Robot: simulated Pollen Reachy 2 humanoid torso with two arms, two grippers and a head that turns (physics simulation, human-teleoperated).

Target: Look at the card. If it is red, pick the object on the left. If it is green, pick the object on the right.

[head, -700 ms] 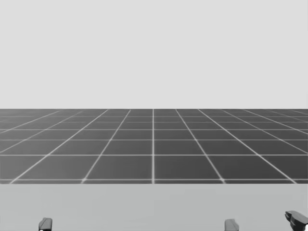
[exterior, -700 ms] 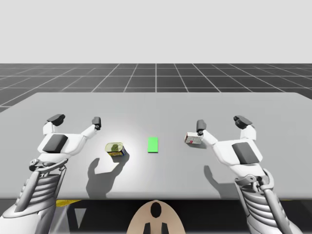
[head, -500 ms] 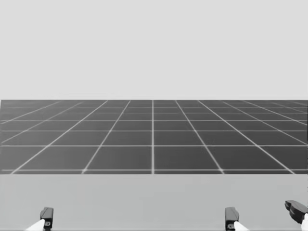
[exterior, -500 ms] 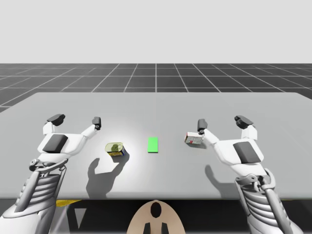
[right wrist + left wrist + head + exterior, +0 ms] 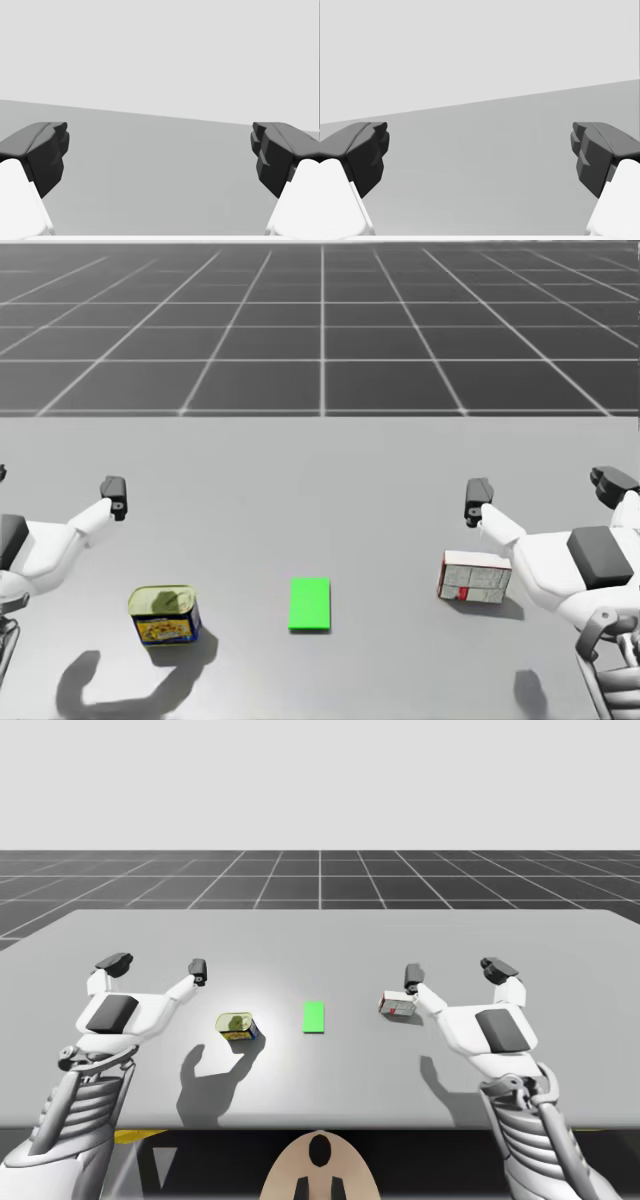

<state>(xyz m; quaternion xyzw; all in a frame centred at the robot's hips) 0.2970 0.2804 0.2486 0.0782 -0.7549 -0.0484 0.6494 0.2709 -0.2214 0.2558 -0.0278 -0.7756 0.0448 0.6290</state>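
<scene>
As head has tilted down, green card [image 5: 309, 603] now in sight

Bright green card [image 5: 309, 603]; left of it an olive-topped can [image 5: 164, 615] with a yellow and blue label; right of it a white box [image 5: 474, 577] with red patches; pale grey bench [image 5: 320, 470]

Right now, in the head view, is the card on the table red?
No, the card lying between the yellow can and the white box is green.
</scene>
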